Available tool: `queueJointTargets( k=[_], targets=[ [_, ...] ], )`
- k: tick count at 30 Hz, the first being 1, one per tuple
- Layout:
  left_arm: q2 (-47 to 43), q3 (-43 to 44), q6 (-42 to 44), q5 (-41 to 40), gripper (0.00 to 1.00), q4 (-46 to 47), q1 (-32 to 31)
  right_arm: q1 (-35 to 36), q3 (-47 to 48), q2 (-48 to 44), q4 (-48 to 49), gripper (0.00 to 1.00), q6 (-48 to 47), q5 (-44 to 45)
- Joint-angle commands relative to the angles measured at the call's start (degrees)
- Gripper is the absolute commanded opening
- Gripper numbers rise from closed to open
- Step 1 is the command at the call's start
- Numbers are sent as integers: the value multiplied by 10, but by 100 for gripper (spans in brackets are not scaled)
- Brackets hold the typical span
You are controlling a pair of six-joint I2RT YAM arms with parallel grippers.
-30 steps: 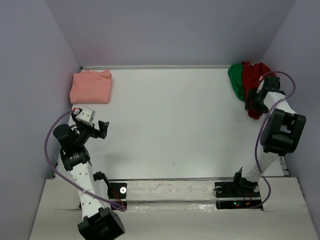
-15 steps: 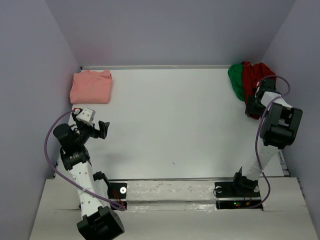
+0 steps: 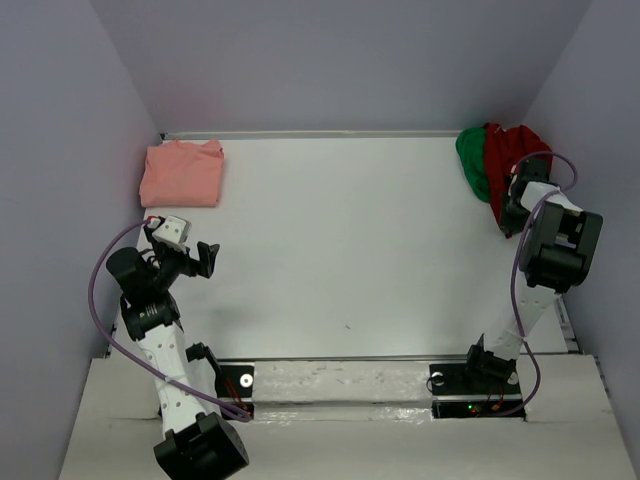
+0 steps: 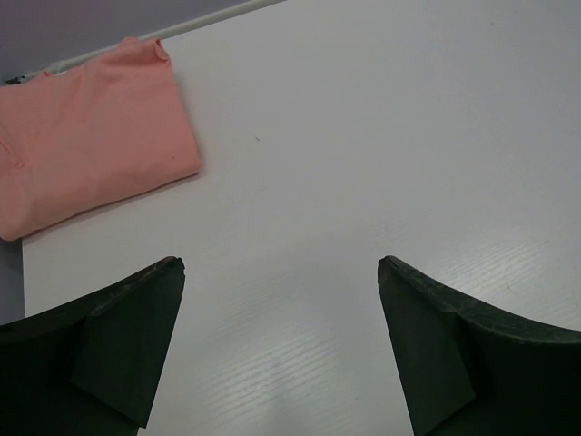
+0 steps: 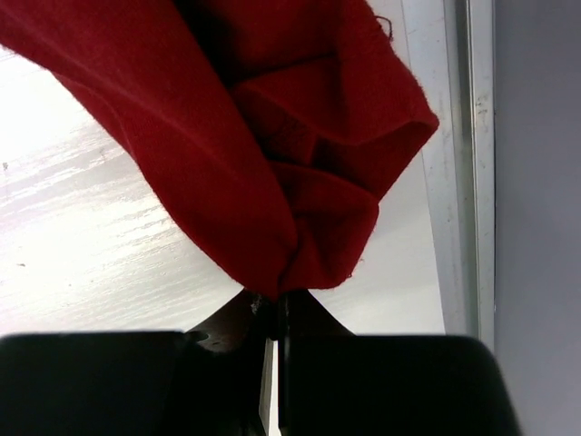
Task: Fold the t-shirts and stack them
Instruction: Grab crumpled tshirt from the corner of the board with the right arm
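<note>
Okay, right gripper (image 5: 275, 304) was at the far right corner of the tabletop (image 3: 350, 230), fingers pressed together on a low fold of the dark red shirt (image 5: 272, 136). The cloth was bunched up and filled the upper part of the right wrist view. Green shirt (image 3: 470, 160) lay crumpled on the left side of the red one, touching it, against the back edge. Salmon-pink shirt (image 4: 86, 145) lay folded flat in the far left corner, well apart from the other two. Left gripper (image 4: 281, 272) was near the left edge, short of the pink shirt, fingers spread wide with nothing between them, only bare tabletop showing in the gap.
</note>
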Motion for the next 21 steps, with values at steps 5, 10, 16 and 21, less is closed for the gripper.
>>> queueJointTargets(
  k=[5,10,16,21],
  targets=[
    [-7,11,6,16,99,18,3,-4,34,-28,-40,0,12,-38],
    [-14,14,4,14,99,15,3,-4,68,-104,-70,0,24,-122],
    [-28,16,1,15,99,12,4,-4,142,-159,-105,0,-1,-196],
    [-29,18,2,13,99,10,4,-4,368,-150,-212,0,-12,-253]
  ],
)
